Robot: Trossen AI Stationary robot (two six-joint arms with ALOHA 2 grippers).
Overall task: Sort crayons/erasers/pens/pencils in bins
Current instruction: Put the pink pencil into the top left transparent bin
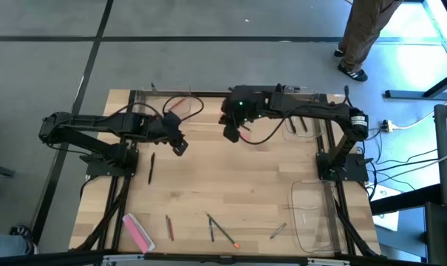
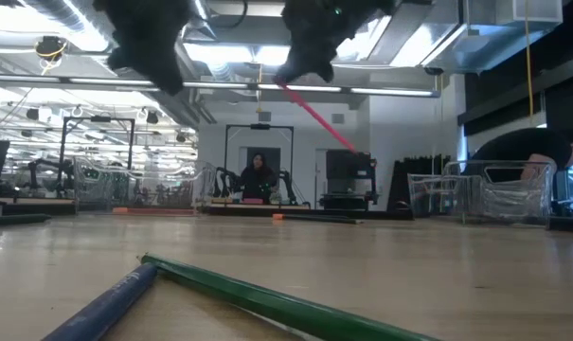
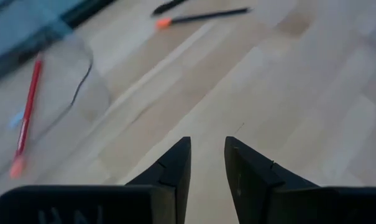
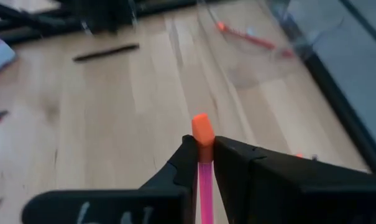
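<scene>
Pinched at a slant between the right tool's (image 4: 203, 163) fingers, a pencil (image 4: 202, 132) rides clear of the tabletop (image 1: 230, 185) for binning. Left tool (image 3: 207, 160), slightly spread and empty, hangs at nine o'clock.

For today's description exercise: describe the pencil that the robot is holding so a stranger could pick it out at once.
Start at the wooden table and find the right gripper hanging above its far middle. Pinched between its fingers is a thin bright pink pencil with an orange end. Unlike the pencils on the near edge, it is off the table.
</scene>
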